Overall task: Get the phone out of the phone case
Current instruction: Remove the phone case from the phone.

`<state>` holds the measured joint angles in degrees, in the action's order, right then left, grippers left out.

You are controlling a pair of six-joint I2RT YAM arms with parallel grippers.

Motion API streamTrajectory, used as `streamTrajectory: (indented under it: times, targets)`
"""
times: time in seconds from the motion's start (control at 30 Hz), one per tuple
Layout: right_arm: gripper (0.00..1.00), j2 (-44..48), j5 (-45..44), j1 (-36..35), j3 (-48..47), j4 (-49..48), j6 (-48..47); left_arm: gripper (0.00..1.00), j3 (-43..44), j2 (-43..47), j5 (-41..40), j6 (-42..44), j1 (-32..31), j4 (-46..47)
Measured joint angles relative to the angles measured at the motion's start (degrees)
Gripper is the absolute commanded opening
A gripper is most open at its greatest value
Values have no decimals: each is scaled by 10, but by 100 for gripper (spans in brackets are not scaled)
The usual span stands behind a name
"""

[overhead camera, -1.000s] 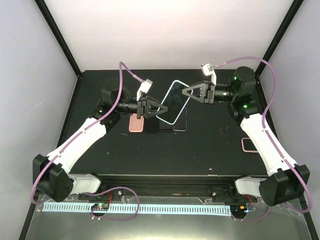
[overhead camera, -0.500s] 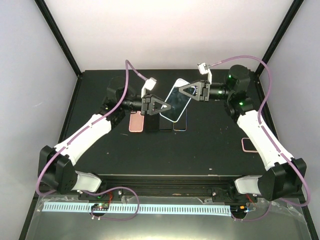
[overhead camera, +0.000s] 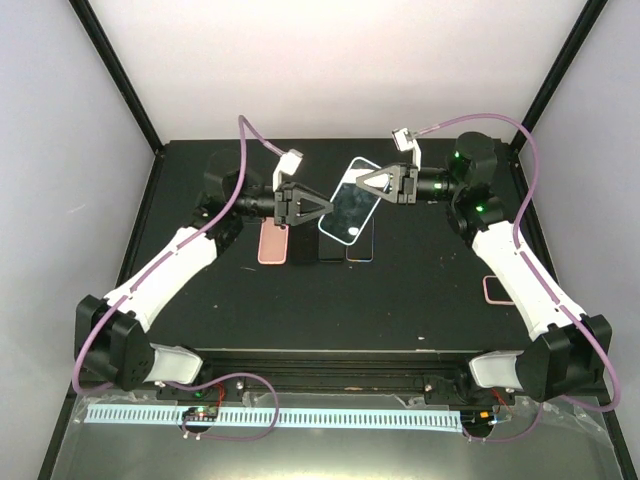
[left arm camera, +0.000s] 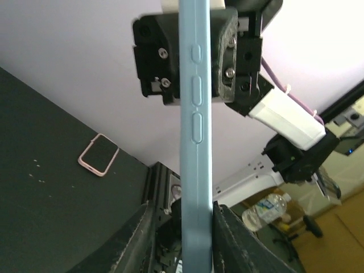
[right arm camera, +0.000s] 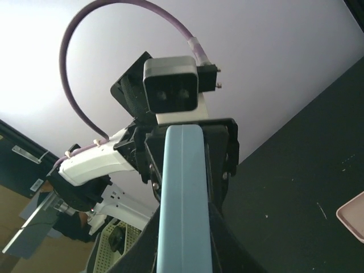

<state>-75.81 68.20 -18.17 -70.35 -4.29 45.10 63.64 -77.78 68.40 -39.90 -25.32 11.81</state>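
A phone in a light blue case hangs above the table, dark screen up, gripped at one end. My left gripper is open around its near-left end. My right gripper is shut on its far-right end. In the left wrist view the case's edge with its side buttons runs up from between my fingers to the right gripper. In the right wrist view the blue edge runs from my right gripper to the left gripper's head. The phone still sits inside the case.
A pink phone or case and two dark phones lie on the black table under the held one. A pink-rimmed case lies at the right, also in the left wrist view. Black frame posts stand at the back corners.
The left gripper has moved back a little along the cased phone. The left arm has swung slightly up and back. Only the right grip holds.
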Motion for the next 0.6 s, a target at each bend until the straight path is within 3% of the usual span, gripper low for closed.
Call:
streamTrajectory:
  times: [0.17,0.4,0.6]
  targets:
    - [1,-2,10,15,0,-23,45,33,-4,34,2,41,38,-27]
    - [1,-2,20,25,0,-90,111,31,-37,87,15,83,43,-49]
    - [1,-2,25,25,0,-110,127,43,-41,87,15,87,42,-57]
